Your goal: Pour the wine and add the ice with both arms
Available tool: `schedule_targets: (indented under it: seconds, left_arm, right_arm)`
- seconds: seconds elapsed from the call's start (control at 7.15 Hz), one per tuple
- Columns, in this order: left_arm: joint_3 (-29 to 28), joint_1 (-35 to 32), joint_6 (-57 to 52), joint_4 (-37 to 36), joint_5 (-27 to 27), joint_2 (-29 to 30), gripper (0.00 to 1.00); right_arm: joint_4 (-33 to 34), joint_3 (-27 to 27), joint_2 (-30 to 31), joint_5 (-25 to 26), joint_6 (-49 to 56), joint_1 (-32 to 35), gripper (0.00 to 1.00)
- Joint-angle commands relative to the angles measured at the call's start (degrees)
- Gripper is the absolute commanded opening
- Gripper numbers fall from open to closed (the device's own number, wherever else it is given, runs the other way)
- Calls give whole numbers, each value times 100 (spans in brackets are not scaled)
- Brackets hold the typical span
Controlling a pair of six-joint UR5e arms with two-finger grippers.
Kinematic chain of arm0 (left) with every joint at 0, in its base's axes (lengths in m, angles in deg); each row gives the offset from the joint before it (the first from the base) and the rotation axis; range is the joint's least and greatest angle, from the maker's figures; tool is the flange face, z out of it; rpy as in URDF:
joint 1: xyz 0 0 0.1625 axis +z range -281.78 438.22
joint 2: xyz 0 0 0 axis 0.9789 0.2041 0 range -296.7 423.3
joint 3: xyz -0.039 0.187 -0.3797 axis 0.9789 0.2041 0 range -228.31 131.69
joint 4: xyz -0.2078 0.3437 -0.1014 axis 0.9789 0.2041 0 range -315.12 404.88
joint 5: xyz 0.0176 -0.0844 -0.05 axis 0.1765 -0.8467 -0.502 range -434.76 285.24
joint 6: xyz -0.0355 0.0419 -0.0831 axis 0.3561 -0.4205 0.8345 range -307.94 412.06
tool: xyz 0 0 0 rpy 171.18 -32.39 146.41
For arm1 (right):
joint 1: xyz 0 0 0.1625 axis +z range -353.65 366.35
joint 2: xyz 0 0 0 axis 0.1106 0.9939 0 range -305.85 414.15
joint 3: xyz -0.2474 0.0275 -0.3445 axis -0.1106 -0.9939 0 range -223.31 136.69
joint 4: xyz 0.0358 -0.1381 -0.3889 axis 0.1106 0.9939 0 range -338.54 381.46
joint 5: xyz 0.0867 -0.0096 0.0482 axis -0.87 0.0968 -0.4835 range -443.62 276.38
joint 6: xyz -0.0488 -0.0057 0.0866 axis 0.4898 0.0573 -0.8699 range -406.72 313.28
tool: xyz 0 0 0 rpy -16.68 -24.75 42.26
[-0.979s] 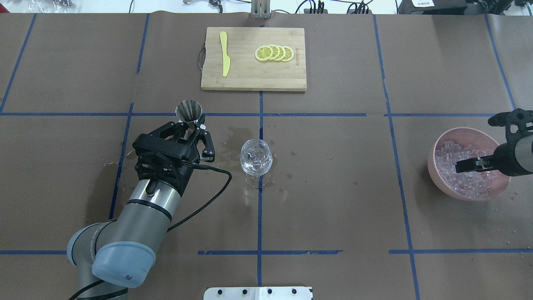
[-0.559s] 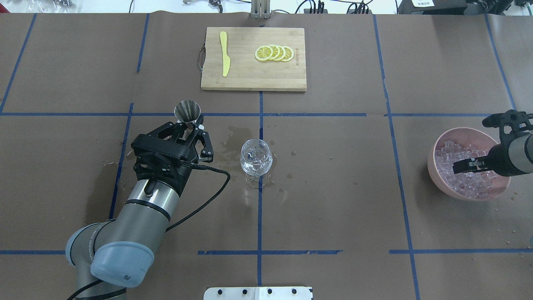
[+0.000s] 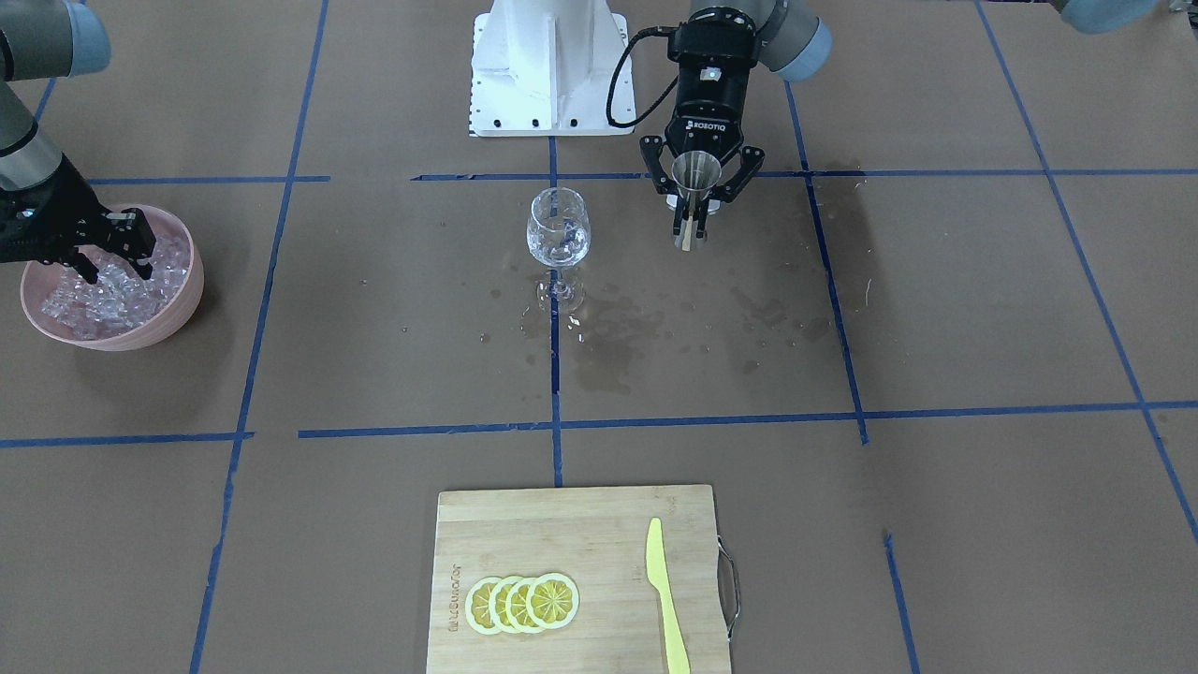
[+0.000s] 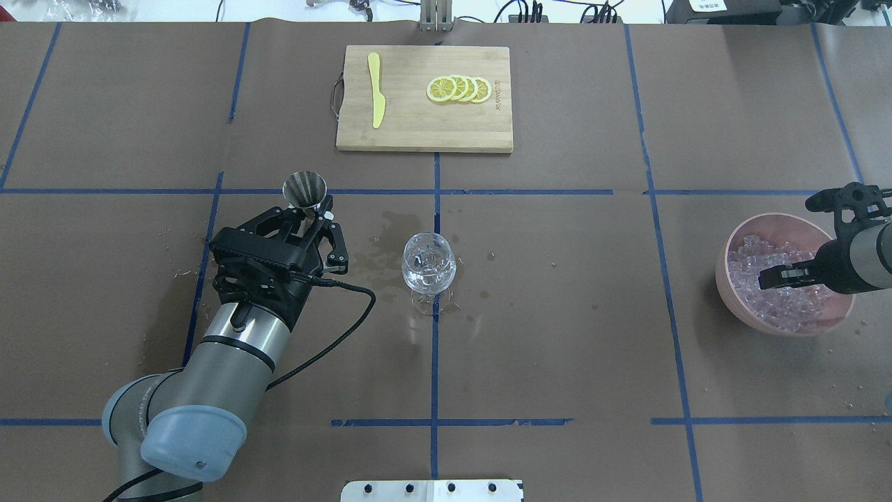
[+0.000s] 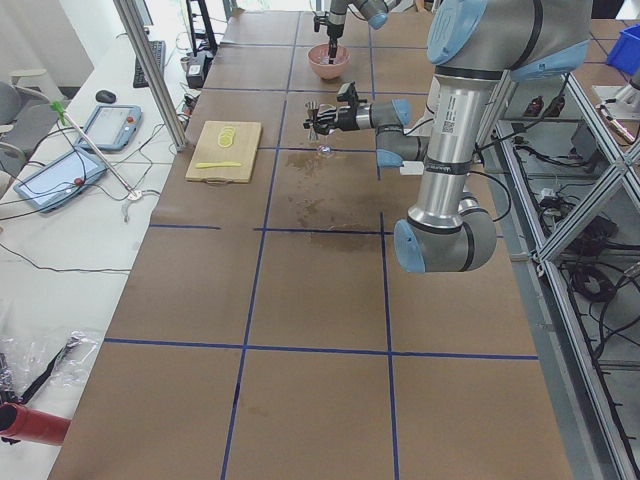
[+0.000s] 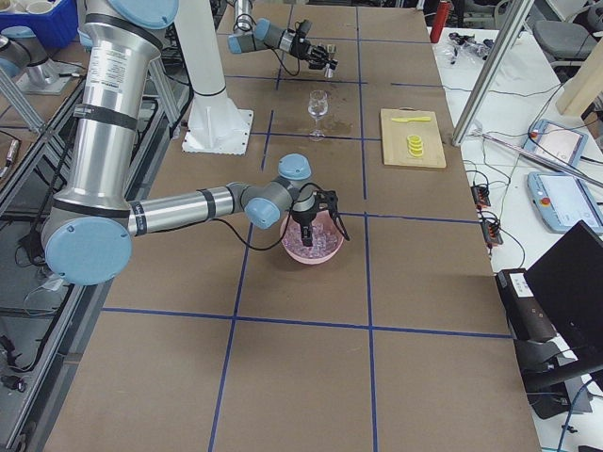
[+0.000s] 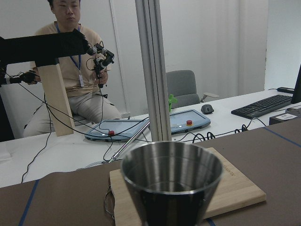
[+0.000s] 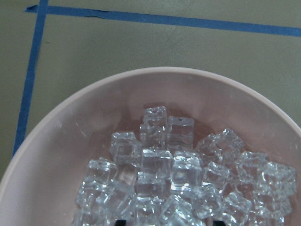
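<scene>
My left gripper (image 4: 315, 217) is shut on a steel jigger (image 4: 304, 190), held upright left of the clear stemmed wine glass (image 4: 429, 262). The jigger fills the left wrist view (image 7: 171, 183); I cannot tell if it holds liquid. A small amount of clear wine (image 3: 559, 245) seems to sit in the glass. My right gripper (image 3: 117, 270) is open, its fingertips down among the ice (image 4: 749, 259) in the pink bowl (image 4: 725, 275). The right wrist view shows the ice cubes (image 8: 164, 179) heaped in the bowl (image 8: 61, 141).
A bamboo cutting board (image 4: 424, 132) at the far side holds lemon slices (image 4: 460, 89) and a yellow knife (image 4: 376, 90). Dark wet stains (image 3: 608, 346) spread around the glass. The white base block (image 3: 552, 65) stands at the robot's edge.
My left gripper has barely moved, still holding the jigger beside the glass. The right gripper has shifted only slightly over the ice.
</scene>
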State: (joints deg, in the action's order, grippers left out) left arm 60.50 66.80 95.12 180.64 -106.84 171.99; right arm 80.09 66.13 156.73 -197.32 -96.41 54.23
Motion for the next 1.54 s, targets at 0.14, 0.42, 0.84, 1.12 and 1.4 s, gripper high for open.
schedule_targets:
  seconds: [0.14,0.42,0.84,1.12,1.4]
  left_arm:
    - [0,0,0,3,-1,-6,0]
    - [0,0,0,3,-1,-6,0]
    - [0,0,0,3,-1,-6,0]
    - [-9,0,0,3,-1,-6,0]
    - [-9,0,0,3,-1,3,0]
  right_arm:
    - [0,-19,-2,14,4,10,65]
    - [8,-28,24,15,12,19,58]
    - [8,-11,33,-12,21,28,25]
    - [8,7,51,-29,65,45,16]
    - [17,121,77,-91,83,238,0]
